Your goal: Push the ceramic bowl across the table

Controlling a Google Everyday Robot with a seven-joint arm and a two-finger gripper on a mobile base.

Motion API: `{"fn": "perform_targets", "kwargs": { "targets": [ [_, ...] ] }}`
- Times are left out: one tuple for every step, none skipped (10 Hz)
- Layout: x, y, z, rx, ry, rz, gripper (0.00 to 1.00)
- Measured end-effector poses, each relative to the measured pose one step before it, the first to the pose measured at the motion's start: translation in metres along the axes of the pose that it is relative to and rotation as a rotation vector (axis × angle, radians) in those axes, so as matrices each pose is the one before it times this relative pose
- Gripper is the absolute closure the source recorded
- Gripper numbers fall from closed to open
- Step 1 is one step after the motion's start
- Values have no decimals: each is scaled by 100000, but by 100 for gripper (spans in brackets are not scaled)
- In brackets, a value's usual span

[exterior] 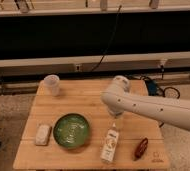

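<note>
Bowl first: the ceramic bowl [71, 130] rests flat on the table [83, 102], green and glossy, with pale swirls showing inside and nothing in it that I can make out. Just left of the bowl lies a small white block [42, 134], close by but not touching. Behind the bowl and a little to its left stands a translucent plastic cup [51, 84], well apart from it. Right of the bowl is a white bottle [110, 145] with a label; I cannot tell whether it stands or lies. Farther right of the bowl, past the bottle, is a reddish-brown object [141, 148] that I cannot identify.

The white arm [153, 107] reaches in from the right of the bowl and bends above the tabletop. My gripper [113, 115] hangs under that bend, up and to the right of the bowl, just above the bottle's top and largely hidden by the arm. Its jaws are spread wide with nothing between them, and it is clear of the bowl.
</note>
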Motion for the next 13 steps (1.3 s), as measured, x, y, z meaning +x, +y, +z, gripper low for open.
{"fn": "perform_targets", "kwargs": {
  "targets": [
    [-175,-19,193,46,99,-255,20],
    [-94,-15,18,35,176,-254,20],
    [-30,20,120,-2,224,-351,20],
    [-82,112,392,-372,301,-700,20],
    [-89,114,484,-333,420,-877,20],
    [-50,29,196,22,33,-105,20],
    [-129,33,192,27,-37,-301,20],
    [-74,4,113,111,66,-232,20],
    [-150,94,353,-21,158,-509,20],
    [-49,47,201,-78,150,-320,20],
    [10,123,340,-132,79,-351,20],
    [22,123,316,-3,13,-315,20],
    [-80,71,264,10,-20,-458,20]
  ]
}}
